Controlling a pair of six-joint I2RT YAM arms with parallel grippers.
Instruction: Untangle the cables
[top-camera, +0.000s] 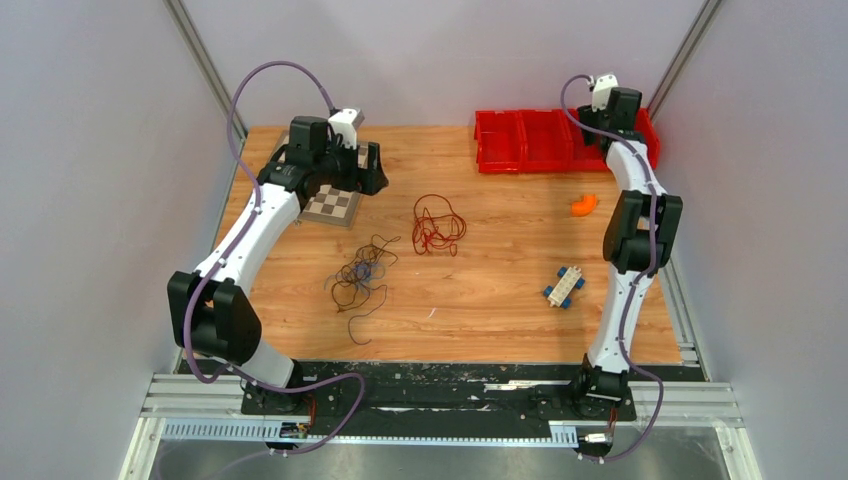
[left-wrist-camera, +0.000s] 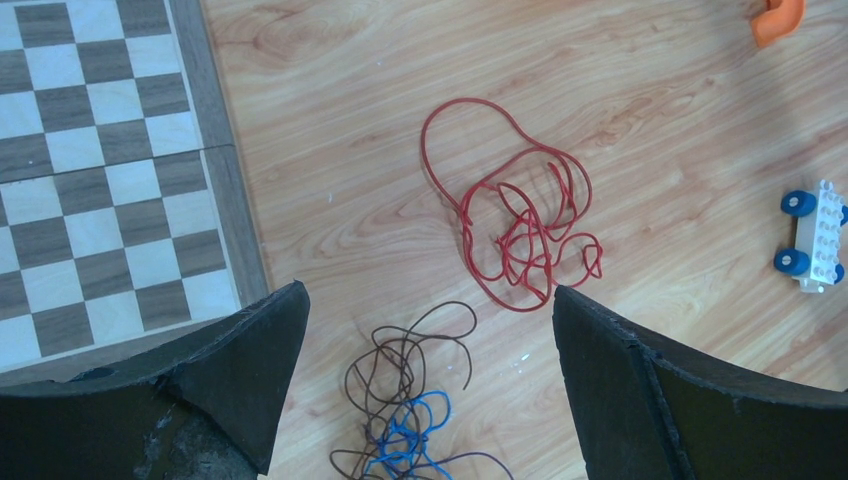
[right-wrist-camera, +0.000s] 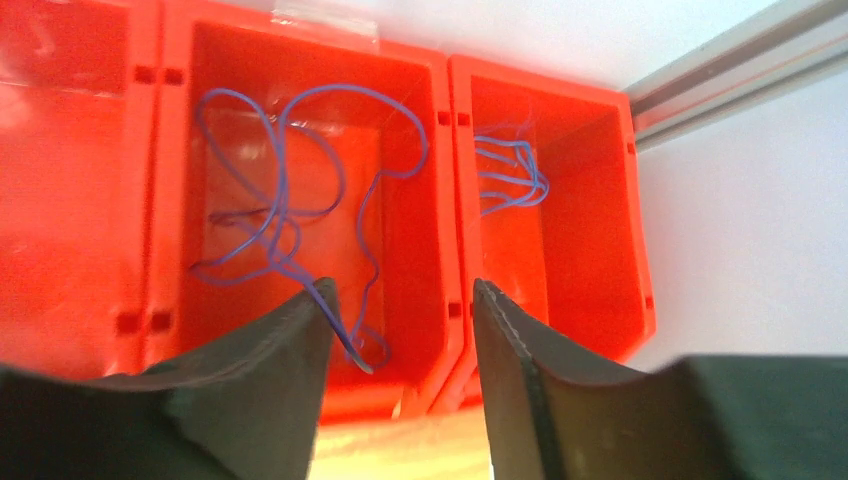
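A red cable (top-camera: 437, 227) lies in a loose squiggle mid-table; it also shows in the left wrist view (left-wrist-camera: 520, 215). A dark brown and blue-purple tangle (top-camera: 360, 275) lies nearer, also seen from the left wrist (left-wrist-camera: 410, 415). My left gripper (left-wrist-camera: 428, 330) is open and empty, high over the checkerboard edge, above the tangle. My right gripper (right-wrist-camera: 400, 310) is open over the red bins (right-wrist-camera: 300, 200). One blue-purple cable (right-wrist-camera: 290, 215) lies in a bin and touches the left finger (right-wrist-camera: 290, 330). Another blue bundle (right-wrist-camera: 510, 175) lies in the neighbouring bin.
A checkerboard (top-camera: 332, 205) lies at the back left under the left arm. Red bins (top-camera: 530, 140) stand at the back right. An orange piece (top-camera: 583, 205) and a white-and-blue toy car (top-camera: 565, 286) lie on the right.
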